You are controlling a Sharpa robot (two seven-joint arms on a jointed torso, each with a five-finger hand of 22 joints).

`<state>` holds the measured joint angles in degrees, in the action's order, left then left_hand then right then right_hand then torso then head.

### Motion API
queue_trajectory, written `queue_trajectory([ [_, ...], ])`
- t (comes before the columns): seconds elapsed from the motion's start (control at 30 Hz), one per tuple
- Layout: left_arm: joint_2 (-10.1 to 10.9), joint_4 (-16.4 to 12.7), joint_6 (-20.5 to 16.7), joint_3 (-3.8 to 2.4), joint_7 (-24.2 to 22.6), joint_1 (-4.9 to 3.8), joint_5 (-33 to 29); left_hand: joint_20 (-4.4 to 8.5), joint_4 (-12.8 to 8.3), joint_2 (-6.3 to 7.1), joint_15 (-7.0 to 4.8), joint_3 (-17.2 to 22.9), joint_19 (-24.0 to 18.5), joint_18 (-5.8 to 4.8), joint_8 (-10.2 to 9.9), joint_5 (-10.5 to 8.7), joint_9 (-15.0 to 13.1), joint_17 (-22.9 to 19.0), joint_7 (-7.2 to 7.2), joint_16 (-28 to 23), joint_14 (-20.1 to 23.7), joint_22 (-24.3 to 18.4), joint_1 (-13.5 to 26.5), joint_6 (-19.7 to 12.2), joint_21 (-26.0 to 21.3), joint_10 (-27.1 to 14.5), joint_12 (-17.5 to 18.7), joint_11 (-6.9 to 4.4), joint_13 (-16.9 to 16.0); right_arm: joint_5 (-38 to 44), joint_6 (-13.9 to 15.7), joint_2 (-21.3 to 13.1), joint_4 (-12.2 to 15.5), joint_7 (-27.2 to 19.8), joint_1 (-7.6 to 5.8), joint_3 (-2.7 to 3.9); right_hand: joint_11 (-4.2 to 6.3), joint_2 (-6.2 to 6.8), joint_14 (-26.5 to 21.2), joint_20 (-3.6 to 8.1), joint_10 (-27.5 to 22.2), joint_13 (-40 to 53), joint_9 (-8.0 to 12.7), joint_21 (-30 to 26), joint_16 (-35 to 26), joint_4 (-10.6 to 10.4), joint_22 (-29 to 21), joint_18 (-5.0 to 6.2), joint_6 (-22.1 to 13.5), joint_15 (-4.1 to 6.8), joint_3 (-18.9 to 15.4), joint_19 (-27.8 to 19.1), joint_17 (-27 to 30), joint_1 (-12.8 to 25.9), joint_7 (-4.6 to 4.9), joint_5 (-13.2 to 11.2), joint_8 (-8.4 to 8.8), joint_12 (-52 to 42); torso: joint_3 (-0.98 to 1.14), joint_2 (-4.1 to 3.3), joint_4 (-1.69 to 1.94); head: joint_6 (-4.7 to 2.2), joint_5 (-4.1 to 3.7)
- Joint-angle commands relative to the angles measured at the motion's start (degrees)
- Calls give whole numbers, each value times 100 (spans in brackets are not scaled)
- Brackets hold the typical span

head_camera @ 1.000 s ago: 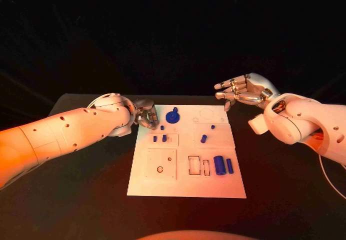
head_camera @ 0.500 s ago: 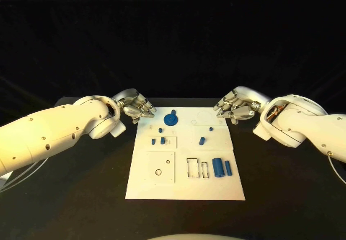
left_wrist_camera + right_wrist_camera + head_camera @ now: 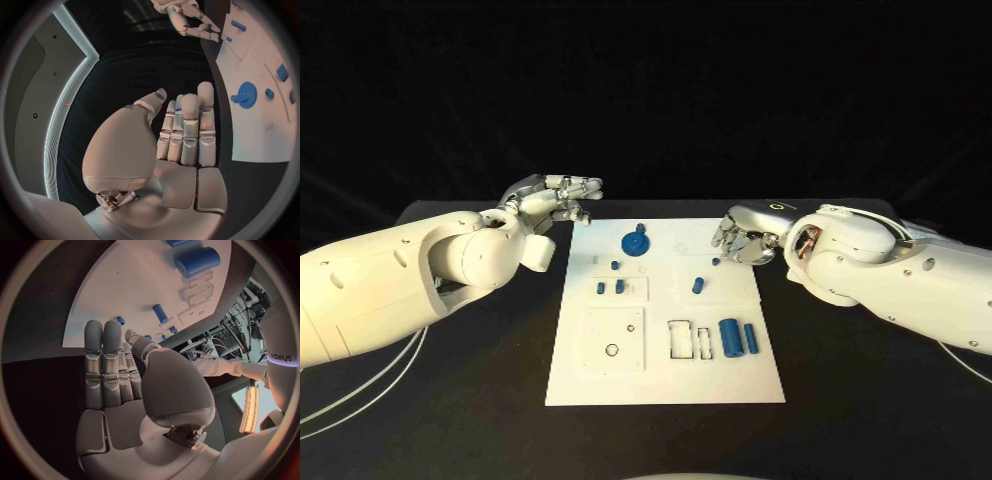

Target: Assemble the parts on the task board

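1. Task board [image 3: 589, 375] – white plate lying flat mid-table on the black table [image 3: 877, 400], long side running away from the robot.
2. Blue gear [image 3: 635, 243] sits near the board's far edge, w/ a small handle-like bit sticking up from it; also seen in the left wrist view [image 3: 244, 94].
3. Closer in from the gear: a couple of small blue pegs [image 3: 609, 287] on the board's left half, and a short blue pin [image 3: 700, 285] on the right half, well apart from each other.
4. Near the board's near-right part: a thick blue cylinder [image 3: 730, 336] w/ a thinner blue bar [image 3: 751, 338] just beside it, both next to rectangular cut-outs [image 3: 682, 338].
5. Left hand [image 3: 560, 198] hovers off the board's far-left corner, over the table – fingers straight and side by side in the left wrist view [image 3: 184, 135], nothing in them.
6. Right hand [image 3: 741, 240] is over the board's far-right edge, fingers pointing down toward it; the right wrist view [image 3: 119, 375] shows the fingers extended, close together, empty. Can't tell if the tips touch the board.
7. Both hands are well apart from the cylinder and bar.
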<state>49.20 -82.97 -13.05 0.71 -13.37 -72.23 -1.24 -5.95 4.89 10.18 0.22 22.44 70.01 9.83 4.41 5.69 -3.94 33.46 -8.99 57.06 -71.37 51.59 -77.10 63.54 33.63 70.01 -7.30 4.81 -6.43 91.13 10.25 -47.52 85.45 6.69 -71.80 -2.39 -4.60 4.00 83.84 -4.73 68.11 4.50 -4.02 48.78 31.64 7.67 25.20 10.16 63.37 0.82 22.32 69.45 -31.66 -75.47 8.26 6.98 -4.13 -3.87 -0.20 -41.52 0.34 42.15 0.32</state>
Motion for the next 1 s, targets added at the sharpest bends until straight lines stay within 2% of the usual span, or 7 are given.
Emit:
queue_trajectory([
  [0.03, 9, -98, -18, -2, -404, 1, -692, -15, 5, -24, 0, -42, -37, 66, 11, -13, -4, -18, 15, -36, 43, -13, 25, -45, -32, -38, -26, -5, -9, 595, -198, 84, -62, 248, 54, 0, -2, 24, 92, -6, -59, -28, 8, 65, 41, 2, 60, 16, 11, -12, 69, -38, -22, 44, 4, -45, 38, 9, -4, -8, -4, 0, -20],
  [0.27, 27, -273, -25, -2, -479, 3, -752, -14, -2, -43, -2, -80, -33, 68, 20, -10, -6, -55, 19, -55, 59, -41, 2, -42, -65, -39, -52, -9, -19, 707, -258, 249, -186, 244, 157, 0, -6, 20, 85, -11, -78, -55, 7, 129, 77, 6, 130, 11, 8, -15, 112, -43, -44, 41, 7, -66, 40, 5, -6, -9, 15, 25, -23],
  [0.4, 43, -335, -32, -2, -494, 3, -760, -14, -5, -45, -3, -85, -32, 68, 21, -10, -7, -63, 19, -59, 63, -46, -3, -43, -69, -41, -55, -10, -20, 744, -307, 304, -254, 249, 186, 0, -10, 25, 86, -15, -90, -71, 7, 200, 113, 6, 214, 2, 10, -18, 138, -35, -65, 50, 9, -91, 40, 1, -1, -2, 3, 47, -17],
  [1.0, 64, -383, -41, -2, -497, 3, -764, -12, -19, -62, -4, -122, -25, 68, 27, -8, -6, -126, 16, -95, 90, -76, -35, -49, -103, -56, -77, -9, -28, 894, -390, 442, -376, 327, 239, 0, 2, -32, 68, -19, -69, -86, -5, 466, 273, -14, 508, -24, 82, -12, 297, -29, -153, 64, -7, -270, 23, -29, 4, 2, 2, 85, -23],
])
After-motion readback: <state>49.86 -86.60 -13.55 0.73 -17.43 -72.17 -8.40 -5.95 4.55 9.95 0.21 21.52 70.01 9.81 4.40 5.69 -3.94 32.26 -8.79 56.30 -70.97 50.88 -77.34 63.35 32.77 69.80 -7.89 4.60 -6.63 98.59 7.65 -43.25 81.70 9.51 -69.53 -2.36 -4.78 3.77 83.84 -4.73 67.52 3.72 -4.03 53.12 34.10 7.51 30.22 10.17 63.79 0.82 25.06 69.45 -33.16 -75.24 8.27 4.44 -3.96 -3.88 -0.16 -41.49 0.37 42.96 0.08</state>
